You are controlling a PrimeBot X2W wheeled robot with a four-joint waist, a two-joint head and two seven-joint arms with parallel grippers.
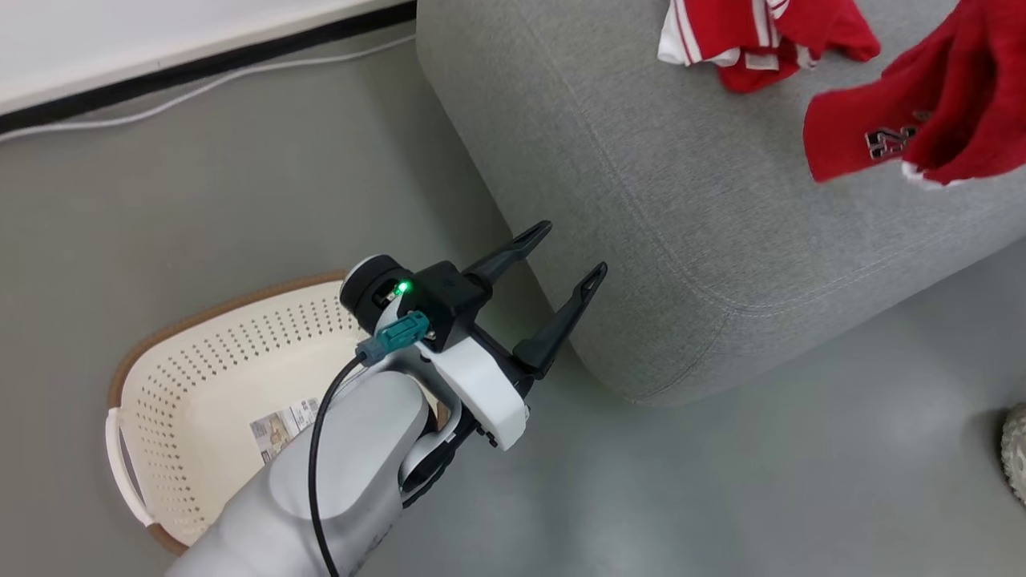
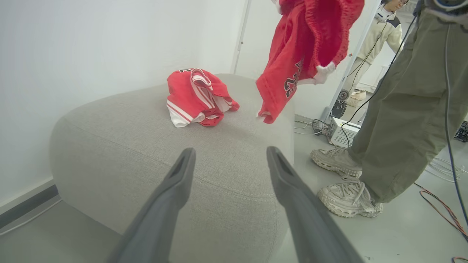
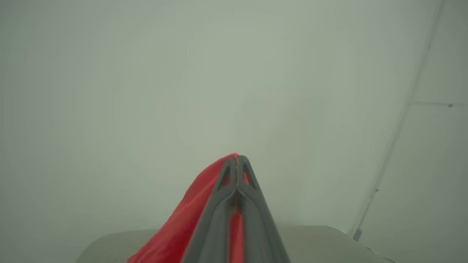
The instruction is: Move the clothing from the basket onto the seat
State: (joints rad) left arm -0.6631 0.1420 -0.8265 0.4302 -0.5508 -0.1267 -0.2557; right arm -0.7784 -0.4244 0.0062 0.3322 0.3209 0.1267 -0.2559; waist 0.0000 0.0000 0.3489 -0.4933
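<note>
One red garment (image 1: 753, 36) with white stripes lies crumpled on the grey seat (image 1: 609, 160), also seen in the left wrist view (image 2: 195, 96). A second red garment (image 1: 922, 112) with dark numbers hangs above the seat (image 2: 153, 128), its lower hem (image 2: 278, 98) just over the cushion. My right gripper (image 3: 237, 160) is shut on that red garment (image 3: 175, 230), fingers pressed together. My left gripper (image 1: 565, 260) stands open and holds nothing, over the floor between the cream basket (image 1: 200, 377) and the seat's near corner. The basket's inside shows a label (image 1: 280, 425).
A person in olive trousers (image 2: 406, 109) and pale trainers (image 2: 349, 199) stands right of the seat. Cables (image 2: 446, 212) and a small box (image 2: 342, 131) lie on the floor there. A white wall (image 2: 91, 47) runs behind the seat, with a white cable (image 1: 200, 84) along it.
</note>
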